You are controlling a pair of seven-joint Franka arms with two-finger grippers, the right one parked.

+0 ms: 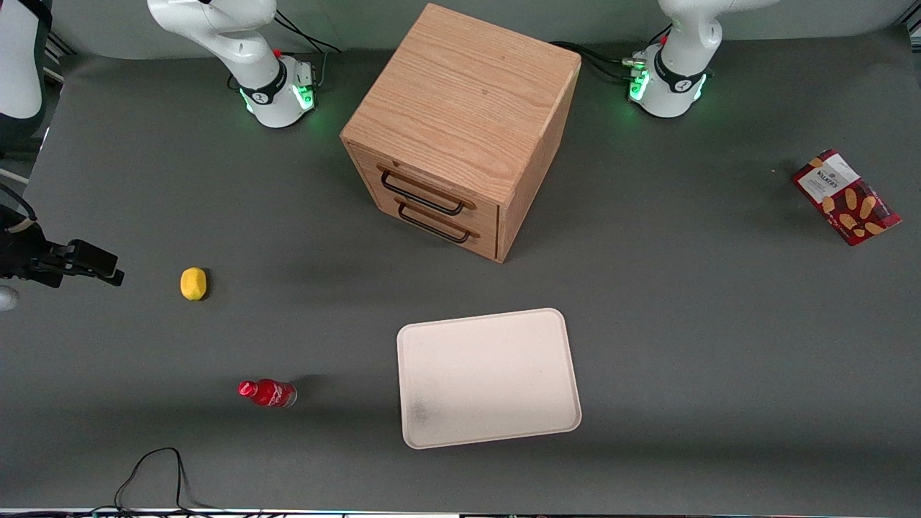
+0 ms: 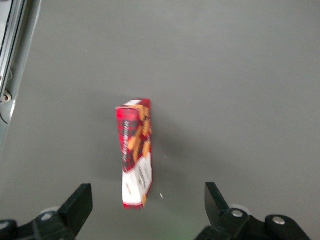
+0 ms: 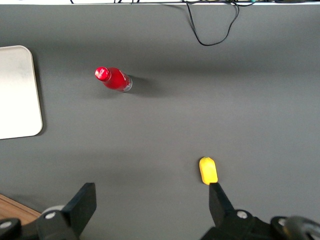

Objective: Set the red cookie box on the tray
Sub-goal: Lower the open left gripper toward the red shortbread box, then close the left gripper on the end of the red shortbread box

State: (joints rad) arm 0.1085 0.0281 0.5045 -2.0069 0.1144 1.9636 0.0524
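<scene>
So the red cookie box (image 1: 846,196) stands on its thin edge, leaning a little, out at the working arm's end of the table. It is well apart from the tray (image 1: 432,432), which lies flat and nearer to the front camera than the wooden drawer cabinet (image 1: 460,129). Nothing is on the tray yet.

The gripper (image 2: 149,210) hangs above the box (image 2: 135,155) with its fingers spread wide — it holds nothing. The box sits between the two fingers in the wrist camera, but closer to one finger (image 2: 77,202) than the other, and the gripper is not down on it yet.

What could go wrong? The box is thin and tall the way it stands, so I think it would tip easily. If one finger bumps it first on the way down, it may fall flat on the table — and a flat box is much harder to pinch. The box is also turned a bit, so the fingers might close on its corners and make it twist or slip out. It is cardboard, so a hard squeeze could dent it.

After that comes a long carry to the tray. A loose hold could drop the box on the way. A small red bottle (image 1: 268,393) and a yellow lemon-shaped thing (image 1: 193,283) sit toward the parked arm's end, away from that path.
</scene>
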